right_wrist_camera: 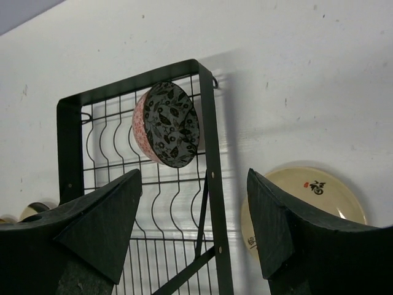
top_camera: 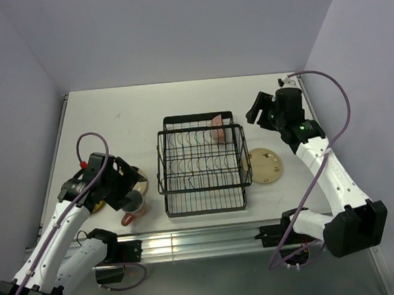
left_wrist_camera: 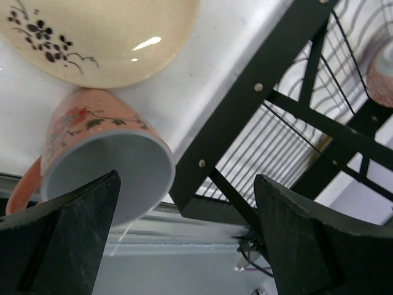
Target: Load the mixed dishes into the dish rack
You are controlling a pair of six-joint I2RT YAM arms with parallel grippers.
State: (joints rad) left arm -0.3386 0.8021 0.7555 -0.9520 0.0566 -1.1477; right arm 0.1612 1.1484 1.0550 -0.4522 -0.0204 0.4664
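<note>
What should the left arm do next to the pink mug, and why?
Probably nudge the left gripper sideways to centre on the mug: its jaws stand open, and the mug sits mostly by one finger, unheld, outside the dish rack.

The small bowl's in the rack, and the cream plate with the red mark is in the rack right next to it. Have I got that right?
Not quite. The bowl is in the dish rack, but the cream plate is not: it lies flat on the table, just outside the rack's right side. The right wrist view shows this.
</note>
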